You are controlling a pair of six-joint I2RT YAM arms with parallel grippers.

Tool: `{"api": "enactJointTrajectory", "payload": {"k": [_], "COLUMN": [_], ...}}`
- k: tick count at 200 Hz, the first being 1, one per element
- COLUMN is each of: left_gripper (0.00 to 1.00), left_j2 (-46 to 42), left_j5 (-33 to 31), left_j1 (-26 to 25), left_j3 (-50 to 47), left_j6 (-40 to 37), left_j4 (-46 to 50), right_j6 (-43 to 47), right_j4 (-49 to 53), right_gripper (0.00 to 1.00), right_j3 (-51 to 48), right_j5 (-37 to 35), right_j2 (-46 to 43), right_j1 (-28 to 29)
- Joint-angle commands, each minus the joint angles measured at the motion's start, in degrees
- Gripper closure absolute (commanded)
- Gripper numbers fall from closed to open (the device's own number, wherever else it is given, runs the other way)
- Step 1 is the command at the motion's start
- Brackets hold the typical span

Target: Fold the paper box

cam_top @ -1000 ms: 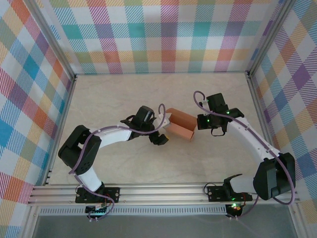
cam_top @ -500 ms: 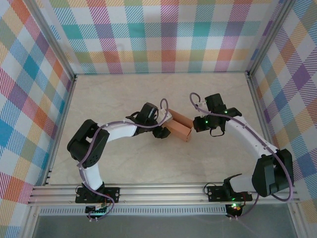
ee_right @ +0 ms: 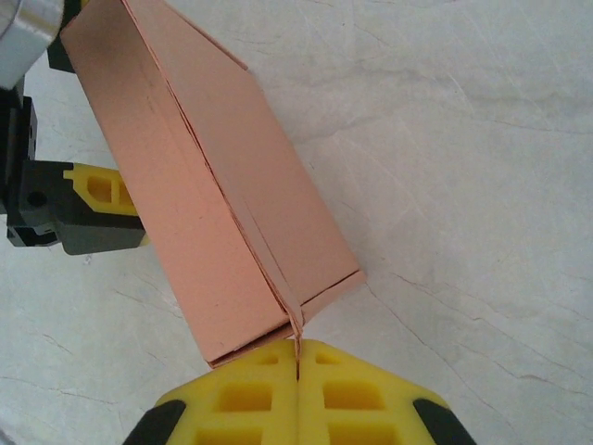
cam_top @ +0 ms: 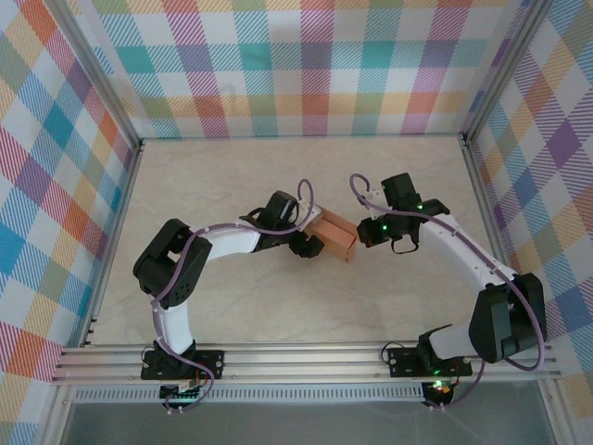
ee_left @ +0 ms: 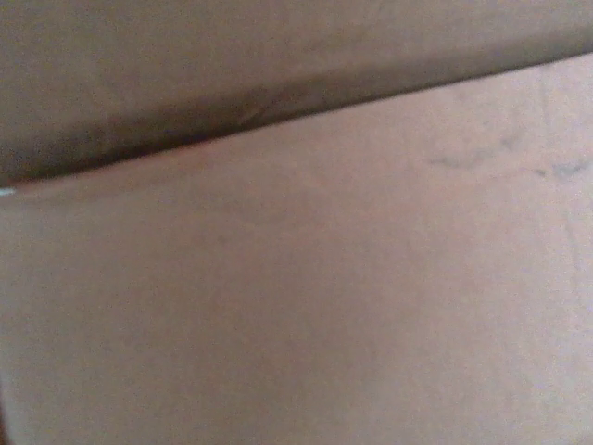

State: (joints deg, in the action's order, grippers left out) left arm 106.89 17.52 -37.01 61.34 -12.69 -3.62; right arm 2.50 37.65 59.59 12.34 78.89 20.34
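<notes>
The paper box (cam_top: 337, 237) is a small salmon-orange card box lying slantwise in the middle of the table. In the right wrist view the paper box (ee_right: 222, 185) shows two sloping faces that meet in a raised seam. My right gripper (ee_right: 298, 357) is shut on the thin end of that seam at the box's near corner, and from above the right gripper (cam_top: 364, 232) sits at the box's right end. My left gripper (cam_top: 310, 244) presses against the box's left side, with one yellow finger (ee_right: 100, 190) beside the card. Its own camera sits tight against the card (ee_left: 296, 278), so its jaws are hidden.
The marbled table top (cam_top: 278, 306) is ringed by plaid walls. An aluminium rail (cam_top: 306, 357) runs along the near edge by the arm bases. Purple cables loop over both arms.
The left gripper has moved slightly away from the near edge, against the box's left side. The right gripper has shifted slightly left, and the box now looks more closed and compact.
</notes>
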Motion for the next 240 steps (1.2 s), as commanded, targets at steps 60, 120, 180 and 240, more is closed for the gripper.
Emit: {"api": "enactJointTrajectory", "payload": {"k": [60, 120, 180, 240], "left_gripper": [0.18, 0.18, 0.18, 0.18], "left_j2": [0.86, 1.52, 2.27, 2.31], "left_j5": [2.98, 3.3, 3.05, 3.05], "left_j1": [0.28, 0.28, 0.5, 0.59], "left_j3": [1.85, 2.2, 3.07, 3.39], "left_j6": [0.91, 1.34, 1.95, 2.19], "left_j4": [-1.15, -1.13, -0.43, 0.34], "right_j6": [2.45, 9.27, 13.8, 12.1], "right_j4": [-1.44, -5.03, -3.43, -3.54], "right_gripper": [0.53, 0.32, 0.32, 0.31], "right_j3": [1.32, 1.92, 2.66, 2.63], "right_j5": [2.88, 9.42, 6.55, 3.81], "right_j2": [0.3, 3.38, 6.71, 4.17], "right_j1": [0.49, 0.49, 0.47, 0.49]}}
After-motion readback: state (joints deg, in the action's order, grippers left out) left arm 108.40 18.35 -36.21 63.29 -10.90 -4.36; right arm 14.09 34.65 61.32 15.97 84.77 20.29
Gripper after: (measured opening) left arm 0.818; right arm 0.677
